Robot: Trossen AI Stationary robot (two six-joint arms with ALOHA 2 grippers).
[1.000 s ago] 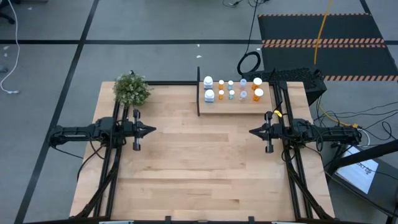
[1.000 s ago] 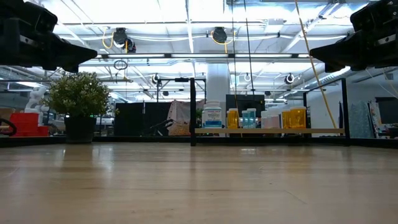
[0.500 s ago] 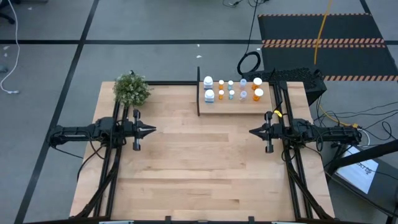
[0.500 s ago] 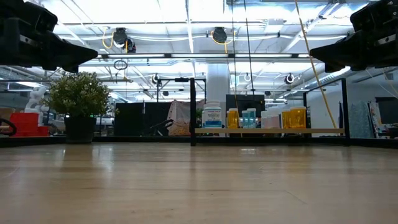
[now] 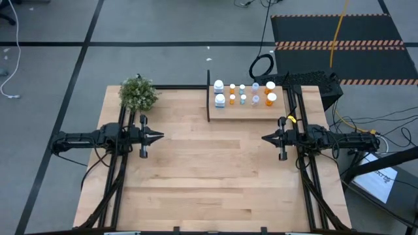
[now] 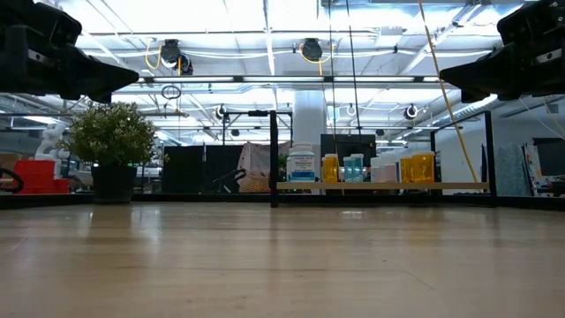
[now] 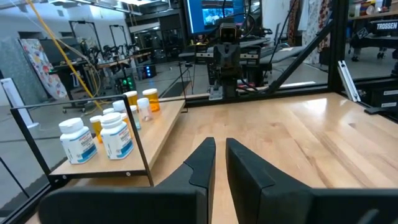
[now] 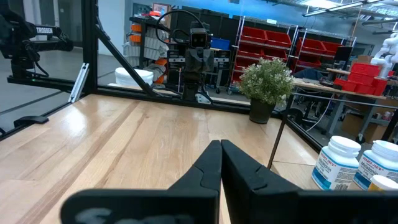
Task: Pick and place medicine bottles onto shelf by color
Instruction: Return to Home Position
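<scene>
Now I stay parked; left gripper [image 5: 159, 136] and right gripper [image 5: 266, 138] are closed, holding nothing, clear of the shelf [image 5: 245, 108].

A bushy green plant [image 5: 138, 94] in a dark pot stands at the far left corner of the tabletop [image 5: 209, 171]. Beyond the tabletop's far right corner lie a coiled black cable [image 5: 261, 66] and an orange-striped black floor mat [image 5: 336, 29].
</scene>
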